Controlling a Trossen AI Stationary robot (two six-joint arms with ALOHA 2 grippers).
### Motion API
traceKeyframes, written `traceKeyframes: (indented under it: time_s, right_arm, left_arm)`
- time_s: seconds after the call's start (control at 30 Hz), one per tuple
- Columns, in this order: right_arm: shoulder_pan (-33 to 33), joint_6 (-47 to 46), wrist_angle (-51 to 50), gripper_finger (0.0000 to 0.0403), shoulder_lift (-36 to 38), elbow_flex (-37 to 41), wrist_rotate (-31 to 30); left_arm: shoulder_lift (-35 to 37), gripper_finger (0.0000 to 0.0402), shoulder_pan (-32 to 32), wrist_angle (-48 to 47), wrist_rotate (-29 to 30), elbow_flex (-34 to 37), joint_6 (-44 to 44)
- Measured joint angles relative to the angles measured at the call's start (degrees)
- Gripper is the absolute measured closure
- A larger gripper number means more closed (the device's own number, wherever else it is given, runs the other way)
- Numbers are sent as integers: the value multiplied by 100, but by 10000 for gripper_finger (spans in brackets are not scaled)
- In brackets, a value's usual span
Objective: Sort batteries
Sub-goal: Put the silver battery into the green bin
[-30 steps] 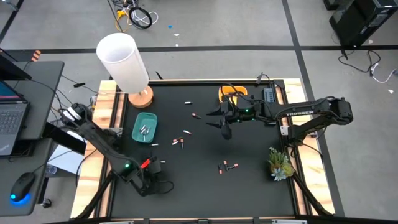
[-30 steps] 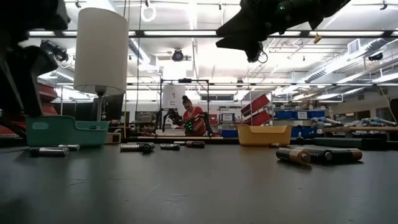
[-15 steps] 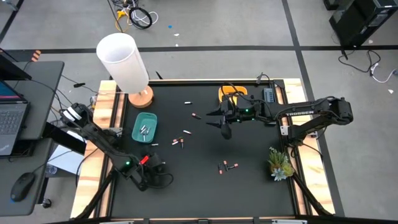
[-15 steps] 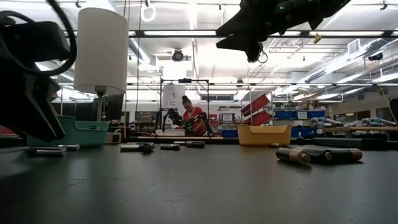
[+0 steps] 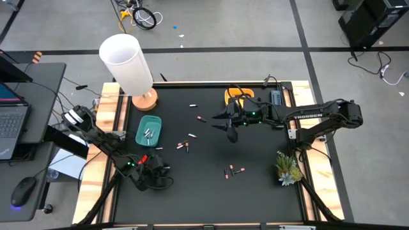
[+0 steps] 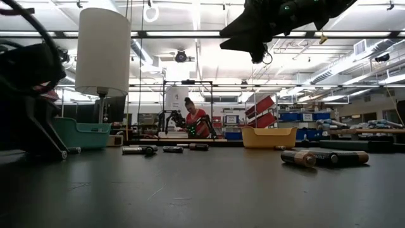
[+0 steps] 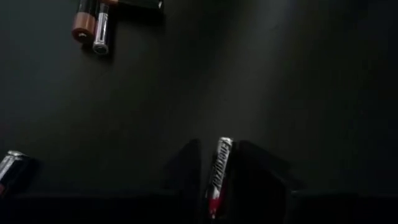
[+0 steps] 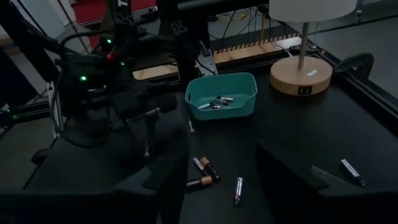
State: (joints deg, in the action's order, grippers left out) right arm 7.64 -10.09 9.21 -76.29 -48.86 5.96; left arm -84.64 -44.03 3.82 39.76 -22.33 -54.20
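Small batteries lie scattered on the black table [image 5: 211,191], among them a pair [image 5: 183,145] in the middle and a dark pair [image 5: 236,170] nearer the front. My left gripper [image 5: 160,165] is low at the near left, open. Its fingers stand either side of a silver battery with a red end [image 7: 219,165] that lies flat on the table. From the right wrist view the same battery [image 8: 147,149] shows below that gripper. My right gripper [image 5: 230,132] hangs open high over the table's middle with nothing between its fingers. My left gripper slants down from the near left, its fingers lying along the silver battery's two long sides. One finger [image 7: 258,177] stands right beside the battery and the other [image 7: 186,171] a little off. Whether either touches it I cannot tell.
A teal bin [image 5: 148,130] with several batteries stands at the left, and a yellow bin [image 5: 238,96] at the back. A white lamp [image 5: 128,64] on a wooden foot fills the far left corner. A green plant sprig [image 5: 287,167] sits at the right edge.
My left gripper has sunk to the table, tipping its fingers further downward. It now covers the battery that showed free at the near left a second ago.
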Motion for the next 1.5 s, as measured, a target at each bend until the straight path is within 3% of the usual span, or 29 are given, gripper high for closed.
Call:
traceKeyframes:
  time_s: [0.17,0.37,0.7,1.3,1.4,1.5]
  right_arm:
    - [2,-89,-36,213,-1,-16,0]
    - [40,-23,-165,219,-4,-253,-35]
    - [195,108,-385,220,-5,-456,-57]
    - [199,295,-457,220,-4,-483,-46]
    - [191,441,-474,220,-4,-483,-25]
    - [188,532,-469,220,-4,-483,-13]
  left_arm:
    - [13,314,-6,741,8,429,407]
    - [22,365,4,791,-206,530,757]
    - [-4,365,161,635,-198,309,831]
    - [-4,365,950,628,724,-646,1085]
    - [188,365,1208,-380,729,-1151,912]
    - [532,365,1592,-2353,741,-1825,224]
